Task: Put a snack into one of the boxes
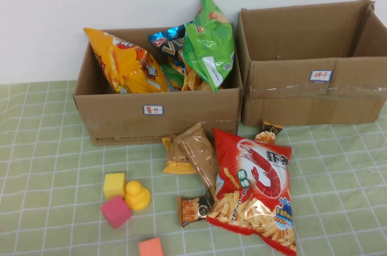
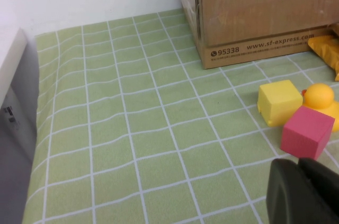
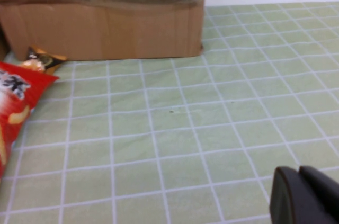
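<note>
- The left box (image 1: 157,117) already holds several chip bags: a yellow bag (image 1: 121,62), a blue bag (image 1: 169,44) and a green bag (image 1: 208,41) stand up out of it.
- The right box (image 1: 311,62) shows no snack inside from the high view.
- Snacks lie loose on the green checked tablecloth (image 1: 48,147) in front of the boxes: a large red shrimp-chip bag (image 1: 257,186), a brown packet (image 1: 196,150), a small orange packet (image 1: 193,209) and a small dark packet (image 1: 269,130) near the right box.
- The left gripper (image 2: 304,192) hangs closed and empty near the toy blocks (image 2: 296,118).
- The right gripper (image 3: 302,197) hovers closed and empty over bare cloth, apart from the red bag.
- Judging from this, no snack is in hand; picking, carrying and dropping all remain.
</note>
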`<state>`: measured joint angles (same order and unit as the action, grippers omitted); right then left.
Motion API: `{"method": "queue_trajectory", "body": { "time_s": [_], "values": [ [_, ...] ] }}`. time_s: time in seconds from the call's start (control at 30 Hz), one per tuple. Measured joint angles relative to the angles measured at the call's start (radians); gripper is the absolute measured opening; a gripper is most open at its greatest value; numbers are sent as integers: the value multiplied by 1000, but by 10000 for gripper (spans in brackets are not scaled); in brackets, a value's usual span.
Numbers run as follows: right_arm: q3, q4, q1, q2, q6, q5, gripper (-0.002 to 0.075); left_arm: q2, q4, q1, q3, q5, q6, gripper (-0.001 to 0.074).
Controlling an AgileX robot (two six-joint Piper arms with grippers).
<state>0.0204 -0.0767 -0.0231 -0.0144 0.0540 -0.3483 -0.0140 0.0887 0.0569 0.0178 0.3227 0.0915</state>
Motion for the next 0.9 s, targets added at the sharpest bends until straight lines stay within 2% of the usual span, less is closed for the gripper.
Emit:
{"method": "queue_trajectory", "body": {
  "time_s": [0.1,0.9],
  "values": [
    [0,0,23,0,0,0,-2,0,0,0,0,0,0,-1],
    [0,-2,23,0,0,-2,-2,0,1,0,0,1,0,-1]
  ]
}}
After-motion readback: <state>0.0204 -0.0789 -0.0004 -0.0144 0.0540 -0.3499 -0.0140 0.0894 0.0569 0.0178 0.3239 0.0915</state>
